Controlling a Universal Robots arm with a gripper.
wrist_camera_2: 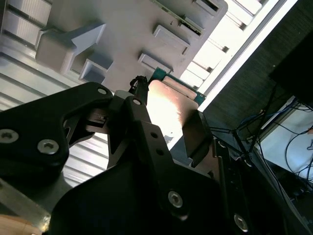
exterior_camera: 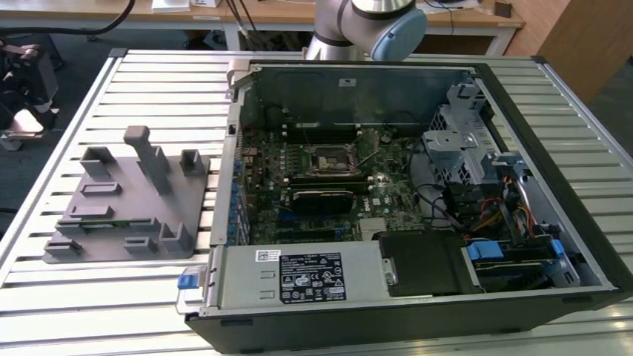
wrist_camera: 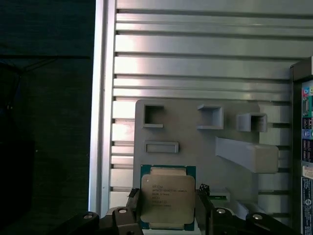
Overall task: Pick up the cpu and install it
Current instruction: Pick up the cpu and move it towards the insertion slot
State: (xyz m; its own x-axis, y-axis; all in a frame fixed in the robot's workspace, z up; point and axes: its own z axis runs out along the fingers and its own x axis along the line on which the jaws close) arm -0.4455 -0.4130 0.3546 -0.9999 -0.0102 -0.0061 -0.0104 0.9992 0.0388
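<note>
Exterior view: arm [exterior_camera: 368, 22] at the far side of the slatted bench [exterior_camera: 89, 297]. The open computer case [exterior_camera: 416, 185] lies flat on it, showing the motherboard [exterior_camera: 342, 200] and the black socket frame [exterior_camera: 330, 159]. A grey tray [exterior_camera: 124, 200] with upright posts lies beside the case on the exterior view's left. First wrist view: cpu [wrist_camera: 166, 203] is right between the jaws, silver top to the camera, green rim showing. Dark fingers [wrist_camera: 201, 200] are against two opposite edges, so the jaws are clenched on the cpu. Beyond the jaws are the tray's pockets and a post, and the case edge [wrist_camera: 304, 122] is beside the tray. Second wrist view: cpu [wrist_camera_2: 166, 115] is washed by glare between the black fingers [wrist_camera_2: 194, 134], with the tray just beyond the jaws. The cpu is clear of the tray.
</note>
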